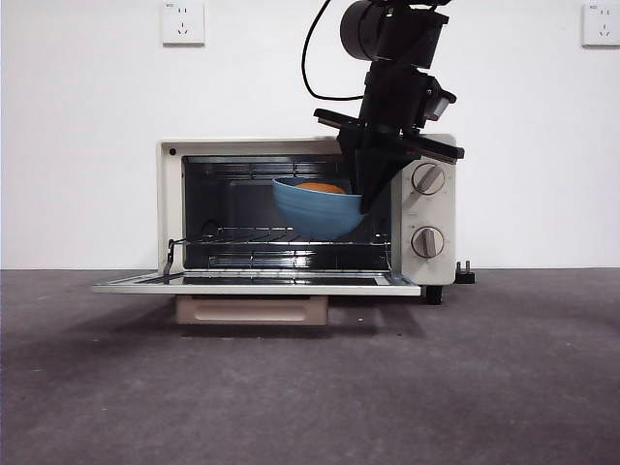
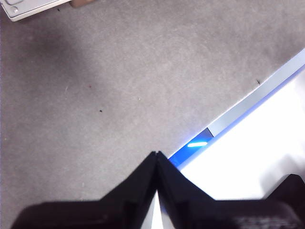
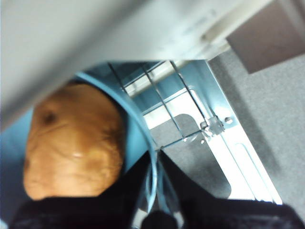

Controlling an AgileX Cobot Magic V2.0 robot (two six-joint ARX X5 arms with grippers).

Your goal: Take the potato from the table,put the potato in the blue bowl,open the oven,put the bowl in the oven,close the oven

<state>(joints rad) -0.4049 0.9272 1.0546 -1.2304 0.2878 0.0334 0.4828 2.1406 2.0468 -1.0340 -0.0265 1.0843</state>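
The cream-white oven (image 1: 430, 208) stands open, its glass door (image 1: 257, 283) folded down flat. My right gripper (image 1: 366, 199) is shut on the right rim of the blue bowl (image 1: 315, 210) and holds it inside the oven's mouth, tilted, just above the wire rack (image 1: 247, 235). The orange-brown potato (image 1: 321, 187) lies in the bowl; in the right wrist view the potato (image 3: 74, 140) fills the bowl (image 3: 136, 138) beside the pinched rim, where my right gripper (image 3: 155, 191) clamps. My left gripper (image 2: 157, 160) is shut on nothing, over bare table (image 2: 119, 86) away from the oven.
The oven's two knobs (image 1: 427, 179) sit just right of the arm. The open door juts toward the front over the table (image 1: 310, 387). A pale table edge (image 2: 257, 95) shows in the left wrist view. Wall sockets (image 1: 183, 21) are on the back wall.
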